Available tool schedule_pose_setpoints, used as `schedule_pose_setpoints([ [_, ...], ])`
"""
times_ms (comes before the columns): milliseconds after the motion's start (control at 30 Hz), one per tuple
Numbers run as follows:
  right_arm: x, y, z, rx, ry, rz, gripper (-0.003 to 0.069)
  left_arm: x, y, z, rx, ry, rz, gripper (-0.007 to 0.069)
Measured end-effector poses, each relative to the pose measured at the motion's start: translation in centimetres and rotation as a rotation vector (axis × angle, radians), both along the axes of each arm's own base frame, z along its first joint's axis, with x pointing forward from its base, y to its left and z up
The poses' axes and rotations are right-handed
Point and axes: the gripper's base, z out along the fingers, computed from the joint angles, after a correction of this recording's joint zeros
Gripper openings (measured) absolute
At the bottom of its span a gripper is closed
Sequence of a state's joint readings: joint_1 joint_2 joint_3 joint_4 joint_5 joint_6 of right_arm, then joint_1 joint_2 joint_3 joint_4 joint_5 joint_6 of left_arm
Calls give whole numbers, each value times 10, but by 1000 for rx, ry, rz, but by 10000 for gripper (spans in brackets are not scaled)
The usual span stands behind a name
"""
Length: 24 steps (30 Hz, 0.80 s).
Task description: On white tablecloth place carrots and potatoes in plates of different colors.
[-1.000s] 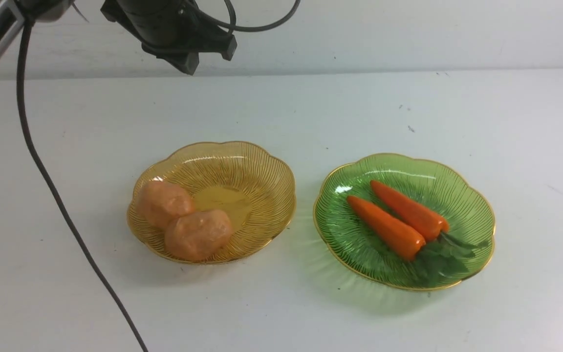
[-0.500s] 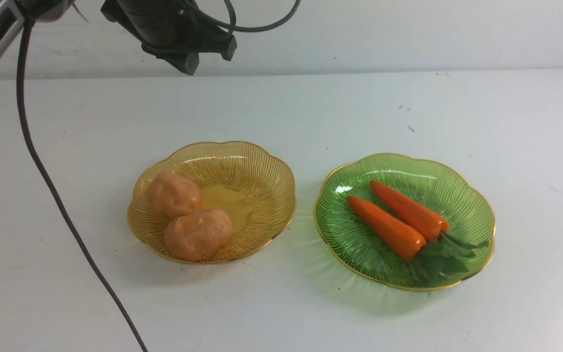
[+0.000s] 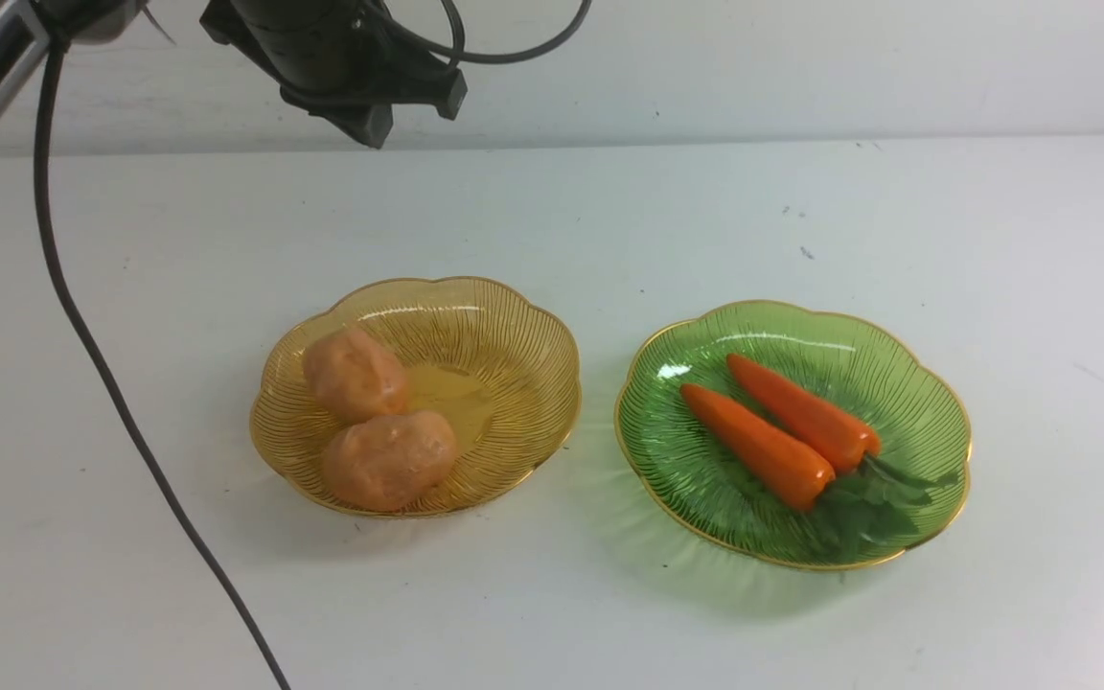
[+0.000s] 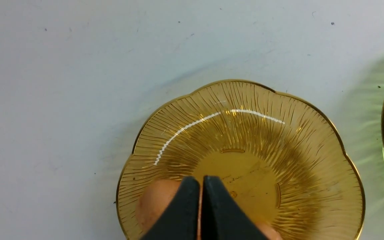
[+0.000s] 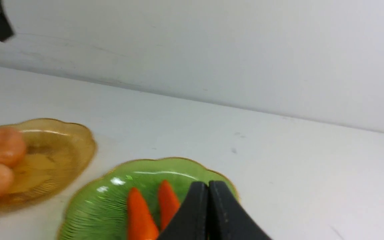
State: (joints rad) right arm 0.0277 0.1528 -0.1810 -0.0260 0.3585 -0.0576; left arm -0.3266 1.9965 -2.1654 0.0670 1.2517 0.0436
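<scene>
Since a second ago, one potato (image 3: 355,374) has rolled from the amber plate's left rim in toward the centre and a little farther from the robot, and now leans against the second potato (image 3: 389,460); plates and carrots are unchanged. Amber-yellow plate (image 3: 514,335) sits on the white tablecloth (image 3: 552,211), with the green plate (image 3: 926,412) just beside it to the right, rims apart. Left gripper (image 4: 201,181): fingers (image 4: 187,200) pressed together, nothing between them, hanging above the amber plate. In the left wrist view, the rolled potato (image 4: 152,203) shows directly under and just to one side of the fingertips, partly hidden by them; a sliver of the other potato (image 4: 267,230) peeks out on the other side of the fingers. Plate centre lies just beyond the fingertips. Right gripper (image 5: 208,186): fingers (image 5: 222,213) likewise closed tight, holding nothing, raised out of the front view. Two carrots (image 3: 782,431) lie side by side and touching in the green plate, tips pointing away to the left, dark green leafy tops (image 3: 873,503) toward the near right rim. In the right wrist view, both carrot tips (image 5: 152,206) show just beside the closed fingers, toward the amber plate (image 5: 75,146), which is well off to that same side. Black cable (image 3: 102,364) trails across the cloth, left of the amber plate.
</scene>
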Motion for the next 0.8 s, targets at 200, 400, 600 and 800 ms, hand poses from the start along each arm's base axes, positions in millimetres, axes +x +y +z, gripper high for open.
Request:
schedule_pose_setpoints([
  [200, -10, -5, -63, 18, 107, -84, -15, -33, 8, 28, -41, -22, -10, -3],
  [400, -9, -2, -63, 80, 79, -59, -15, -104, 32, 74, -57, -105, -26, -3],
  [600, -9, 2, -63, 82, 80, 13, -15, -200, 65, 93, -78, -172, -27, -3],
  [800, -9, 3, -63, 88, 81, 35, -15, -277, 91, 66, -90, -170, -12, -3],
])
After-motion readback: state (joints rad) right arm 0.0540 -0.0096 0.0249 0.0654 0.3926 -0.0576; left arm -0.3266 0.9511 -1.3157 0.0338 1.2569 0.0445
